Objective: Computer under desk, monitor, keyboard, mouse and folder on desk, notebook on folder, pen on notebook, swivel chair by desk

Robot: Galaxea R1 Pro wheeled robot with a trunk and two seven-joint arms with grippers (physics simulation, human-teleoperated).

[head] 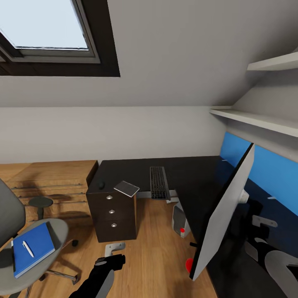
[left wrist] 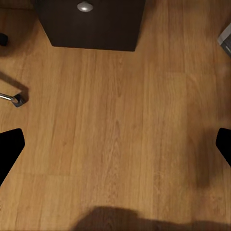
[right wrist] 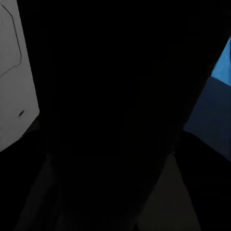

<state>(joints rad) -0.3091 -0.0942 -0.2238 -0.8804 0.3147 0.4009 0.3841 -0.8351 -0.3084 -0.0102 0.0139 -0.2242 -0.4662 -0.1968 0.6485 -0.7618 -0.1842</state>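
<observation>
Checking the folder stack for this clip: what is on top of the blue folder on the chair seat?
A white pen lies on the blue folder, which rests on the swivel chair seat. The notebook is not on it; it sits on the desk, above the drawer unit.

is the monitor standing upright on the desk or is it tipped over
Upright. The monitor stands on the desk, pale back in view, rather than lying tipped over.

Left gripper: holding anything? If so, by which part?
Nothing held. The left gripper is open, its fingers spread wide over bare wooden floor, near the drawer unit.
</observation>
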